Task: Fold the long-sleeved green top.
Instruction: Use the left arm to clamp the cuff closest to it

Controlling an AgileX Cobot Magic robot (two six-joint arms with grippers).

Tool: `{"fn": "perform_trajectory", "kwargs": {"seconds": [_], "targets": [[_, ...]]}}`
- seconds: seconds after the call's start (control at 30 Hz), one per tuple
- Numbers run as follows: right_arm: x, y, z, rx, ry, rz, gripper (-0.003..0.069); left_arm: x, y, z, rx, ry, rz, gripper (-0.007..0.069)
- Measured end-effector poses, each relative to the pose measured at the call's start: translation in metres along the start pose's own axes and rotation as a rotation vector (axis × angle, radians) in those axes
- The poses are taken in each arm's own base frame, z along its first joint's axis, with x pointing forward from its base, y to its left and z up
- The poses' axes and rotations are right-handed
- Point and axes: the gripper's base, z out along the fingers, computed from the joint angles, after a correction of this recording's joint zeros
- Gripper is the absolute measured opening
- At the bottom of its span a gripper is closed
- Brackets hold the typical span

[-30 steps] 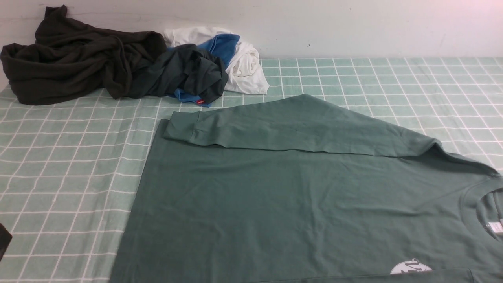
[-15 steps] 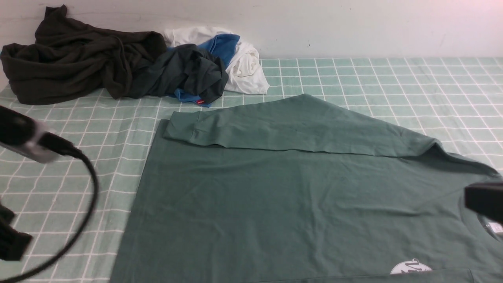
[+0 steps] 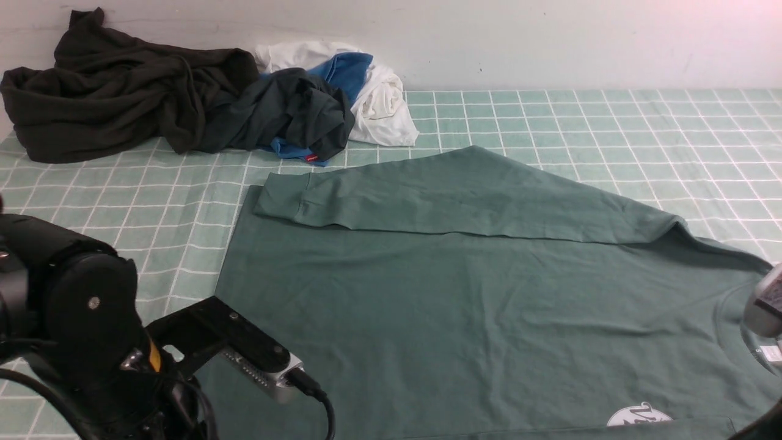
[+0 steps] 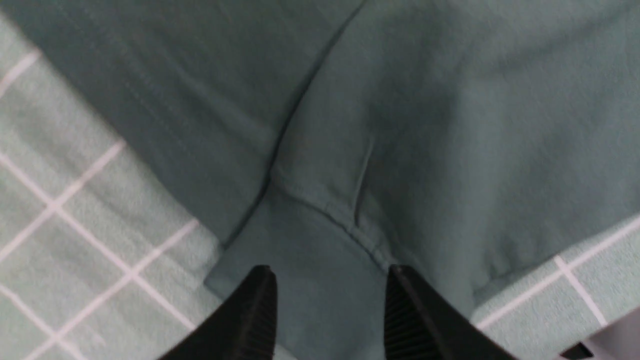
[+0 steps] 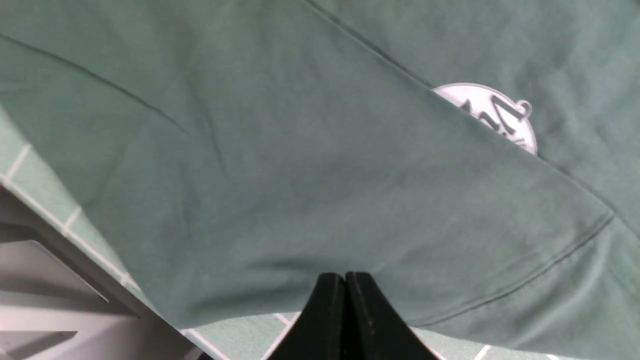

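Checked cloth (image 3: 611, 122) fills the front view, and the green top (image 3: 464, 305) lies flat on it across the centre and lower right, neck at the right edge. One sleeve (image 3: 464, 195) is folded over the body, its cuff pointing to the left of centre. In the upper left sits a heap of dark clothes (image 3: 122, 104), with a white garment (image 3: 385, 110) and a blue one (image 3: 345, 70) tucked against its right side, almost touching the top. The left arm (image 3: 79, 318) fills the lower left corner, over the top's hem edge. Only a sliver of the right arm (image 3: 767, 299) shows at the right edge, by the neck. In the left wrist view the left gripper (image 4: 330, 310) has its jaws spread, and a sleeve cuff (image 4: 310, 260) lies on the cloth right between them. The right gripper (image 5: 345, 300) has its jaws pressed together at the edge of the other sleeve; whether they pinch fabric, I cannot tell. The white print (image 3: 638, 415) peeks out at the bottom right, half covered by that sleeve.
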Motion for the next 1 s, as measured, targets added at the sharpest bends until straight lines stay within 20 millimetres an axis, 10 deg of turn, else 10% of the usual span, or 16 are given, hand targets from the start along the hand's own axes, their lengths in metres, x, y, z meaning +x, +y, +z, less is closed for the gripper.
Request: {"fn": "perform_trajectory", "kwargs": {"seconds": [0.33,0.47,0.67,1.0], "targets": [[-0.01,-0.003,-0.001,0.032,-0.109,0.01,-0.0014,-0.022,0.008,0.05,0.017,0.097,-0.004,0.0342],[-0.01,-0.003,-0.001,0.034,-0.113,0.01,-0.0014,-0.023,0.009,0.059,0.024,0.126,-0.007,0.025],[-0.011,-0.003,0.001,0.033,-0.108,0.011,-0.0014,-0.023,0.009,0.059,0.023,0.126,-0.007,0.0031],[-0.014,-0.012,0.014,0.076,-0.041,0.066,-0.0008,-0.05,0.015,0.01,-0.021,0.079,0.032,0.002]]}}
